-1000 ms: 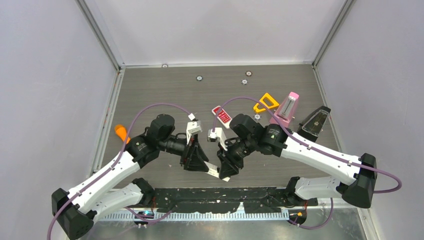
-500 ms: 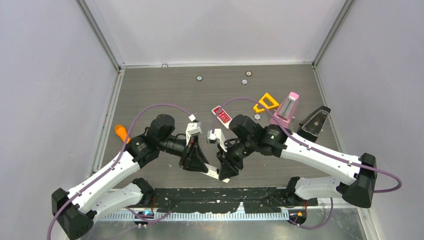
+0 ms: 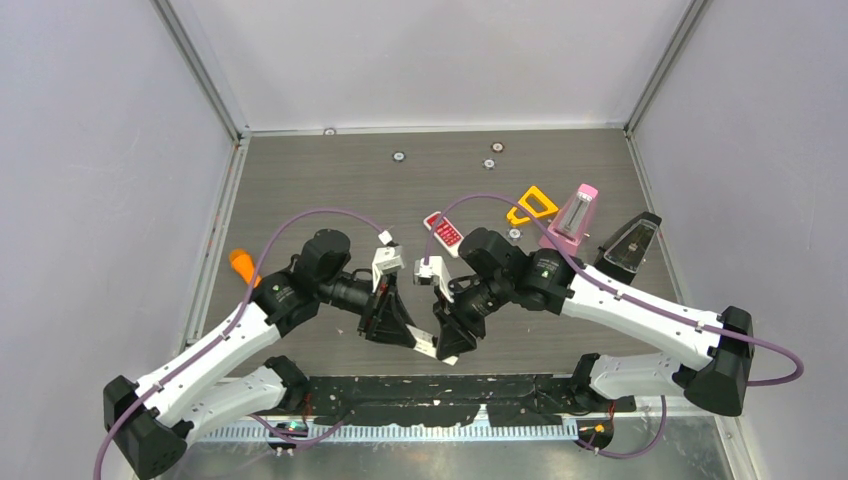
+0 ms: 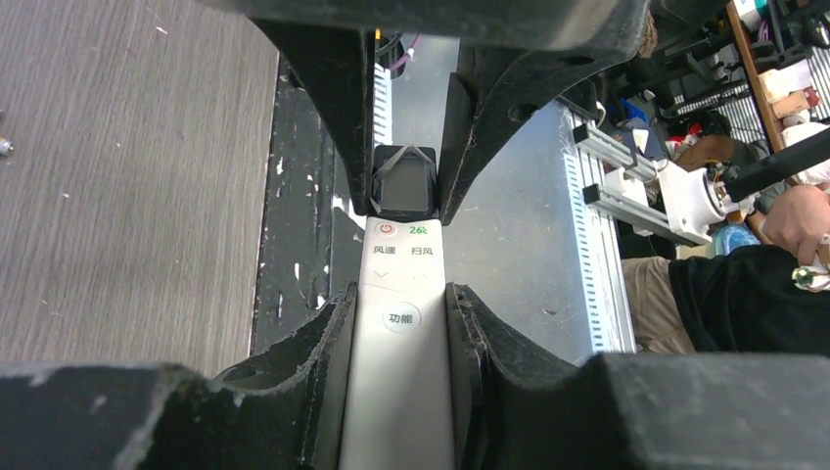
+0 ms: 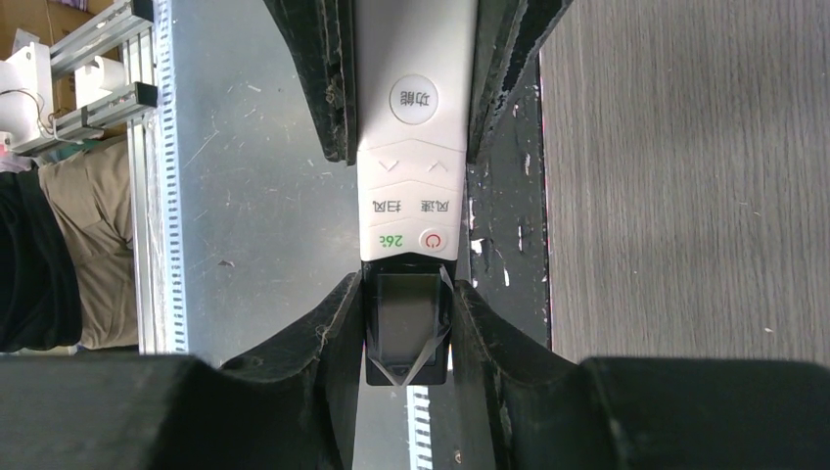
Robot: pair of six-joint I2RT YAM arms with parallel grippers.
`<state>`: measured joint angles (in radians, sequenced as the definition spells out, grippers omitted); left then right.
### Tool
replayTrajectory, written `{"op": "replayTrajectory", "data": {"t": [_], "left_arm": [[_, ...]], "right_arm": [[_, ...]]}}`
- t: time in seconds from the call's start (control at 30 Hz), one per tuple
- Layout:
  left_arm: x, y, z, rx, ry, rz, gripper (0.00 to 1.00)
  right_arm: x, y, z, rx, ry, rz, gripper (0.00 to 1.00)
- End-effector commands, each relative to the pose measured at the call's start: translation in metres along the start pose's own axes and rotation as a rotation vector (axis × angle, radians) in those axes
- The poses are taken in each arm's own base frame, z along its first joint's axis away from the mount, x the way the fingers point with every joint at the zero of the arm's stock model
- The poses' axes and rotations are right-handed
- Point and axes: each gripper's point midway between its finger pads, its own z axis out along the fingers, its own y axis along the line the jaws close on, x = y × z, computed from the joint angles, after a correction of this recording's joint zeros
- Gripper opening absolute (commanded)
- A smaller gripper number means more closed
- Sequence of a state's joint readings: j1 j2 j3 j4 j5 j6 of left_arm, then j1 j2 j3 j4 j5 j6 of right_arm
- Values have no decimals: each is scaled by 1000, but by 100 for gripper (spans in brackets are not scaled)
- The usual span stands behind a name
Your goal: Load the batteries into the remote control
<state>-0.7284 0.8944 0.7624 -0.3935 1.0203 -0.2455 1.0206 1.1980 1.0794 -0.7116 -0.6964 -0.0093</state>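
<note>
Two grippers meet above the table's near edge in the top view: the left gripper [image 3: 405, 332] and the right gripper [image 3: 450, 340] each clamp one slim white plastic remote control [image 3: 428, 347], which spans the gap between them. Beyond the right gripper lie a small red keypad remote [image 3: 443, 231], a yellow triangular plastic frame [image 3: 531, 205] and a pink-topped wedge [image 3: 576, 214]. An orange cone-ended stick [image 3: 241, 265] lies well off to the left gripper's left.

From the left wrist, the left gripper [image 4: 399, 299] squeezes the remote control's [image 4: 401, 284] white sides. Just ahead, the right gripper [image 4: 403, 196] pinches its dark screen end [image 4: 403, 186]. Readable are a red power mark, a green "26", and "风速", "扫风", "功能".

From the right wrist, the right gripper [image 5: 406, 294] grips the dark end [image 5: 406, 318] and the left gripper [image 5: 406, 108] holds the white body [image 5: 411, 147] ahead. The same writing appears inverted.
</note>
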Motion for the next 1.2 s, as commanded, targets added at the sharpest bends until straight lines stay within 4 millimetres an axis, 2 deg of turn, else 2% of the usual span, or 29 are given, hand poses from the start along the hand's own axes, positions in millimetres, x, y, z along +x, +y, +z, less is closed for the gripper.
{"op": "replayTrajectory", "data": {"t": [0.0,0.07,0.17,0.33,0.37,0.4,0.43,0.47,0.5,0.53,0.6,0.63,0.73,0.8,0.9,0.93,0.97,1.0,1.03,1.13,1.17], "left_arm": [[-7,-2,1,9,-20,20,2],[-10,-3,1,12,-38,16,0],[-16,-6,1,13,-81,9,0],[-34,-12,-5,-23,-210,-10,0],[-40,-12,-7,-38,-247,-21,0],[-46,-13,-10,-55,-290,-42,0],[-52,-12,-13,-80,-336,-73,0],[-61,-16,-18,-86,-402,-90,0],[-70,-14,-23,-108,-470,-132,0],[-78,-13,-28,-125,-540,-173,0],[-94,-9,-43,-154,-694,-260,0],[-100,-5,-51,-169,-770,-302,0],[-112,0,-73,-151,-968,-439,0],[-114,5,-84,-119,-1064,-530,0],[-112,15,-95,-76,-1167,-655,0],[-111,17,-98,-60,-1190,-687,0],[-111,19,-100,-48,-1212,-714,0],[-110,21,-102,-37,-1229,-737,0],[-109,22,-103,-29,-1237,-752,0],[-109,26,-109,-26,-1278,-771,0],[-110,26,-110,-22,-1286,-767,0]], "right_arm": [[-20,6,-6,-7,-67,-45,9],[-22,5,-8,3,-78,-28,18],[-34,4,-17,34,-142,-14,42],[-61,7,-43,105,-320,-18,66],[-74,8,-57,145,-405,-24,71],[-78,7,-63,168,-444,-18,73],[-92,7,-80,225,-548,-7,76],[-95,3,-87,259,-598,12,78],[-112,7,-113,310,-750,44,81],[-109,-1,-118,341,-804,87,87],[-116,-5,-144,363,-1014,187,89],[-120,-6,-164,366,-1154,251,90],[-129,-6,-187,342,-1307,340,90],[-135,-10,-191,347,-1338,415,90],[-144,-18,-178,332,-1328,540,90],[-146,-24,-165,339,-1302,579,90],[-152,-23,-164,336,-1299,594,90],[-153,-30,-152,350,-1275,641,90],[-158,-29,-150,343,-1273,651,90],[-164,-38,-127,359,-1221,714,89],[-168,-36,-128,357,-1221,722,89]]}}
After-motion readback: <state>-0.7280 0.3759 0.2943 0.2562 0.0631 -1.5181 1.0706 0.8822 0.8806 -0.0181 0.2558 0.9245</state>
